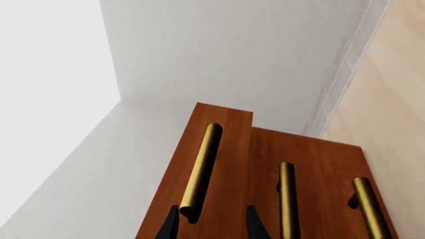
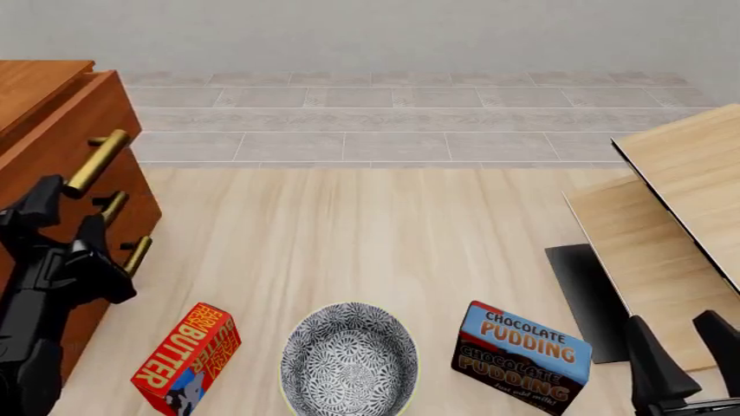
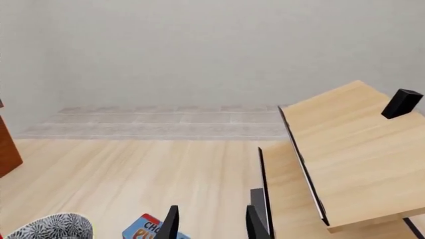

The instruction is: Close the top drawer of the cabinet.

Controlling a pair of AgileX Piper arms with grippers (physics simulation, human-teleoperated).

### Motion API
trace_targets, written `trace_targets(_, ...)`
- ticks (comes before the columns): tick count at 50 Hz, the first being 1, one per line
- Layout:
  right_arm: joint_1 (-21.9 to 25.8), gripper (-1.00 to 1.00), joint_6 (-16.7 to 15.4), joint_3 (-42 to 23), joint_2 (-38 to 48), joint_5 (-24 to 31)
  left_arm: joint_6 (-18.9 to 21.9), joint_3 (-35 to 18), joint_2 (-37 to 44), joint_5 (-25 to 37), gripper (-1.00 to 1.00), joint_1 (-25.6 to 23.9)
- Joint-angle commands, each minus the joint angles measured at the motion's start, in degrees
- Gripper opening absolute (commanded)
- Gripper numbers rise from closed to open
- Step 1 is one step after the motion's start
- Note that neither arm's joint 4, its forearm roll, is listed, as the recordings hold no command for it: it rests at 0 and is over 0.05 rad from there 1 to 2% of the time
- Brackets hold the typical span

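Cabinet (image 2: 52, 147) at the frame's left edge has its top drawer (image 1: 216, 149) jutting out, left fingers (image 1: 211, 224) spread around its brass handle (image 1: 199, 172) without gripping, right fingers (image 3: 211, 223) parted, empty.

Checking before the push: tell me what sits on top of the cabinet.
The part of the cabinet's flat top in the front view is bare wood. The rest runs out of frame. The top drawer's inside cannot be seen.

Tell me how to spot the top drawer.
Find the big reddish-brown cabinet at the table's left edge. Three brass-handled drawers are stacked on its front; the top drawer is the uppermost, with the longest-looking handle, and its front sticks out past the two below.
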Motion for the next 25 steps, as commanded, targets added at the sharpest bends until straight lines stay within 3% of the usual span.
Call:
trace_targets(1, 0.4, 1.00, 0.1, 0.1, 0.0, -0.1, 0.0, 0.0, 0.3, -0.1, 1.00, 2.5)
trace_targets(25, 0.6, 1.00, 0.8, 1.7, 0.0, -0.5, -1.1, -0.3, 0.4, -0.1, 1.00, 4.4)
